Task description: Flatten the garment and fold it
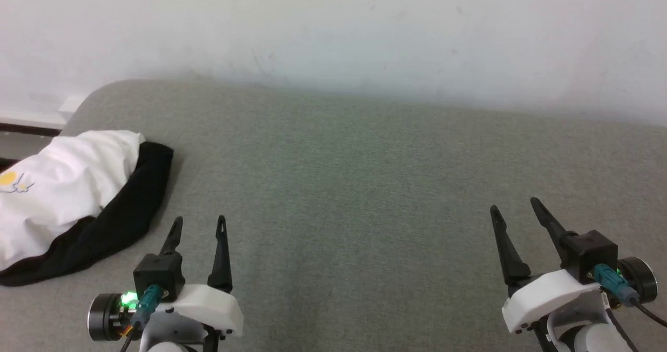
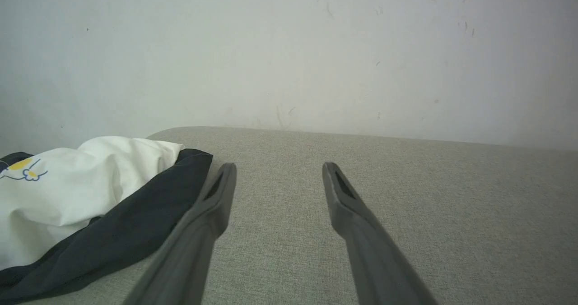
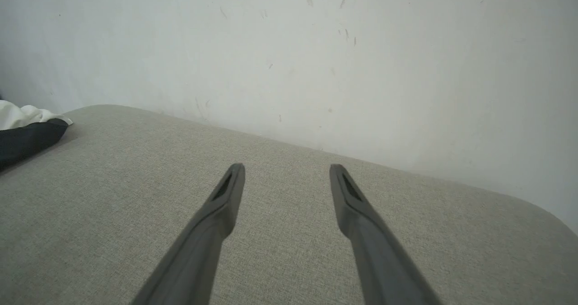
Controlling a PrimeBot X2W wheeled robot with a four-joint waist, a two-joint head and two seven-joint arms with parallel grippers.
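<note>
The garment (image 1: 68, 185) lies bunched at the far left of the grey surface (image 1: 365, 185), white cloth over a black part, with a small yellow and blue print at its left end. In the left wrist view the garment (image 2: 81, 196) sits just left of my fingers. My left gripper (image 1: 200, 224) is open, hovering a short way right of the garment's black edge, holding nothing. My right gripper (image 1: 516, 209) is open too, far off at the lower right. The right wrist view catches the garment (image 3: 25, 131) at its left edge.
A pale wall (image 1: 333, 29) runs behind the grey padded surface. The surface's rounded left corner (image 1: 99, 89) lies just beyond the garment, with a skirting board (image 1: 26, 120) past it. In the right wrist view the rounded right corner (image 3: 542, 210) shows.
</note>
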